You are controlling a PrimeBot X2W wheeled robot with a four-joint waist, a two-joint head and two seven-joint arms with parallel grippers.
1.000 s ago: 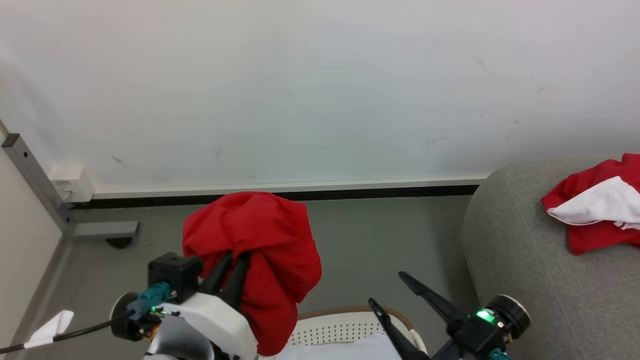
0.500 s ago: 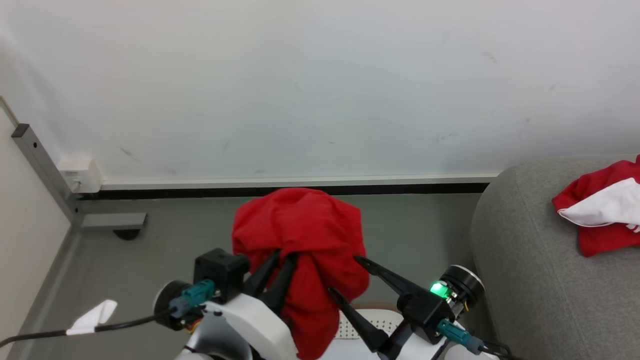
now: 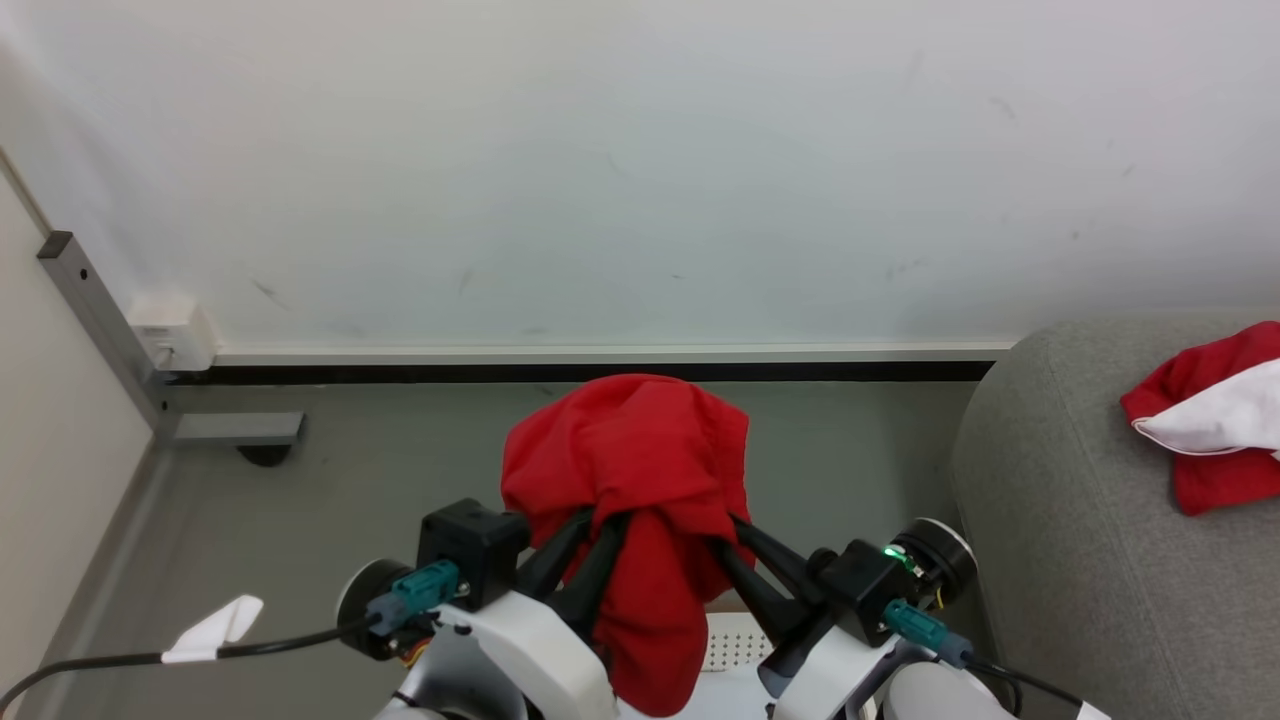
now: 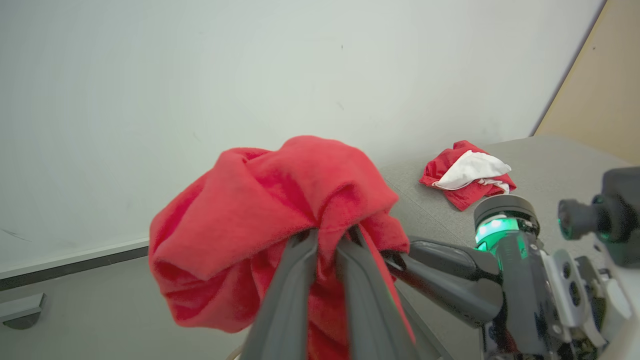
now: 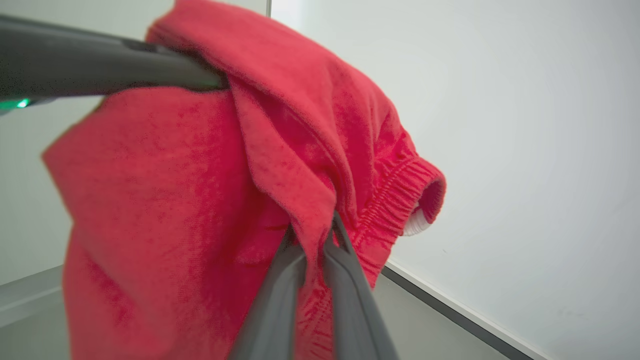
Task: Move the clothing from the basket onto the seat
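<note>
A bright red garment (image 3: 630, 470) hangs bunched in the air above the basket (image 3: 733, 648), of which a perforated cream patch peeks out between my arms. My left gripper (image 3: 603, 520) is shut on the garment's left fold (image 4: 280, 200), and my right gripper (image 3: 725, 527) is shut on its right fold (image 5: 280, 165), fingers (image 5: 345, 290) pinching cloth beside an elastic cuff. A second red-and-white piece of clothing (image 3: 1215, 420) lies on the grey seat (image 3: 1080, 520) at the right, also in the left wrist view (image 4: 467, 172).
A white wall (image 3: 640, 170) with a dark baseboard runs behind. A grey metal post and foot (image 3: 120, 350) stand at the left on the grey floor (image 3: 380, 470). A black cable with a white tag (image 3: 215, 630) trails from my left arm.
My right gripper has swung left to the raised red garment and closed on its right side. The head camera has shifted, so the seat sits further right.
</note>
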